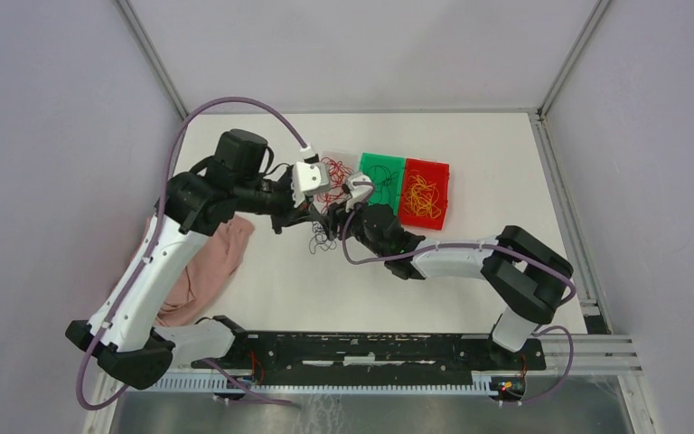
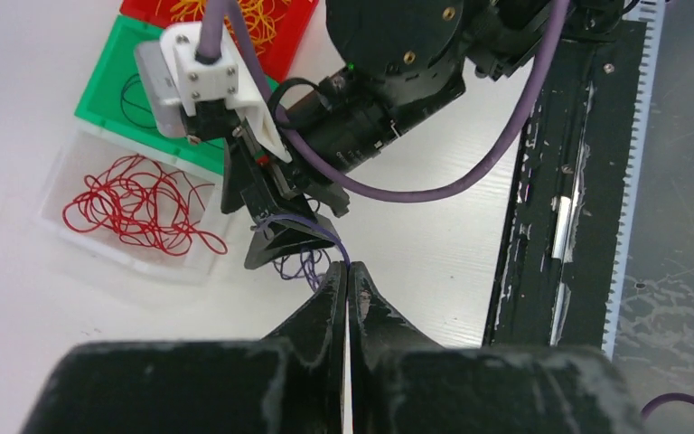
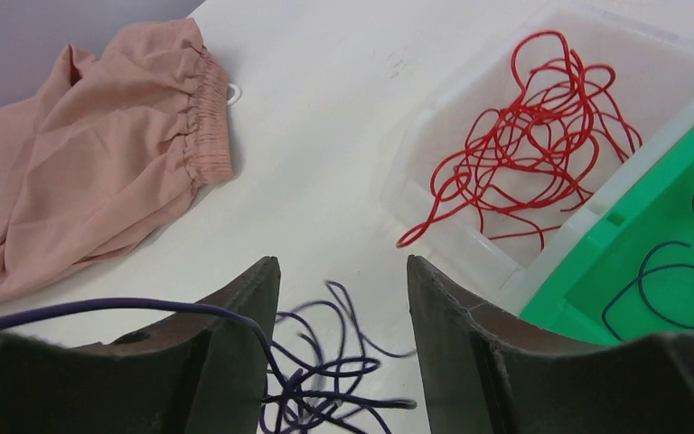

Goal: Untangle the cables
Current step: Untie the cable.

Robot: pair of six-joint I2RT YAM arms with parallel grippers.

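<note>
No readable text, labels, brands, numbers or signs in any view.

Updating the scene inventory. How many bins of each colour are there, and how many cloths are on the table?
Clear bin: 1
Green bin: 1
Red bin: 1
Pink cloth: 1
Total: 4
</note>
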